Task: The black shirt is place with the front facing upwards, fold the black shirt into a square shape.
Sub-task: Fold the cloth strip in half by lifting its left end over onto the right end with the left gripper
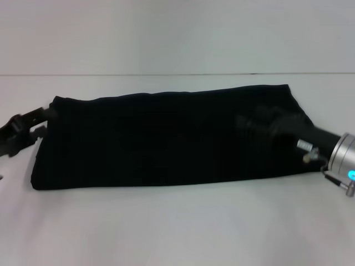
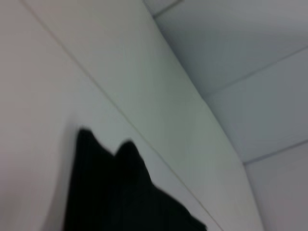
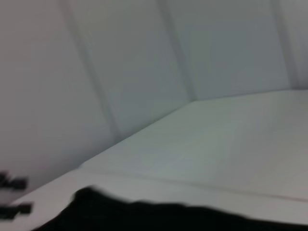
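We have the black shirt (image 1: 166, 138) lying on the white table (image 1: 177, 227) as a long folded band, its lettering out of sight, so a lengthwise fold looks done and the crosswise folds that would make it square are, in our judgement, still to come. Our left gripper (image 1: 25, 133) sits at the shirt's left end, just beside the edge and perhaps touching it; its fingers look spread with nothing clearly between them. Our right gripper (image 1: 260, 124) lies over the right end of the shirt, black against black, and its fingers are spread, not pressed together, though we cannot tell whether they are pinching cloth. In the left wrist view a dark point of cloth (image 2: 115, 192) shows against the table, and the right wrist view shows only a low dark edge of the shirt (image 3: 159, 216). The main risk we see is an uneven grab: if one gripper takes only the top layer, the layers beneath would slide apart and the band would open up. If the two ends are lifted unequally, the fold would come out skewed, not square. A gripper closing beside the edge rather than on it would pull away empty and drag the cloth crooked.
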`<state>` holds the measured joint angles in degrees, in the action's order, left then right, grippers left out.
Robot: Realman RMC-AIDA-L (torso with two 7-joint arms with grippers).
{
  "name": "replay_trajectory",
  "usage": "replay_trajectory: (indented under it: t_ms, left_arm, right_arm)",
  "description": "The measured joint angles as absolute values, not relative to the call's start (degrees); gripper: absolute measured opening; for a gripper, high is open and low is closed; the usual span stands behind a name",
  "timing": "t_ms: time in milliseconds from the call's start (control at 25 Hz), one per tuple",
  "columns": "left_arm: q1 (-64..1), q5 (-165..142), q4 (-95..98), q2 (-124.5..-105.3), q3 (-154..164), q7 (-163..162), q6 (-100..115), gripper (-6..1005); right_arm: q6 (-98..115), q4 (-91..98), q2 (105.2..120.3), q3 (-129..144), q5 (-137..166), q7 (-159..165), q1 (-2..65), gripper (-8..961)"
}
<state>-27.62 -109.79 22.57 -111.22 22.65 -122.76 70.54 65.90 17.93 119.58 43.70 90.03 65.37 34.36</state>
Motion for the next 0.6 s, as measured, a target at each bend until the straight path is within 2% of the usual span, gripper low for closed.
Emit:
replay_trajectory:
  t_ms: [120,280,600]
  left_arm:
    - [-25.1,-110.1,23.6,-110.06,23.8,-128.3,77.3,687]
    - [-20.6,-113.3,29.2,-110.31,23.6,-137.7,84.5,688]
    - [-17.8,-117.8,31.6,-109.57,22.5,-145.8,88.0,687]
  right_arm:
    - [68.9,20.3,119.59,49.0,90.1,64.7,32.8,749]
    - [71.7,21.2,119.6,52.9,90.1,61.9,31.6,750]
    - [72.2,21.3,119.67,54.6,92.7,59.5,31.0,748]
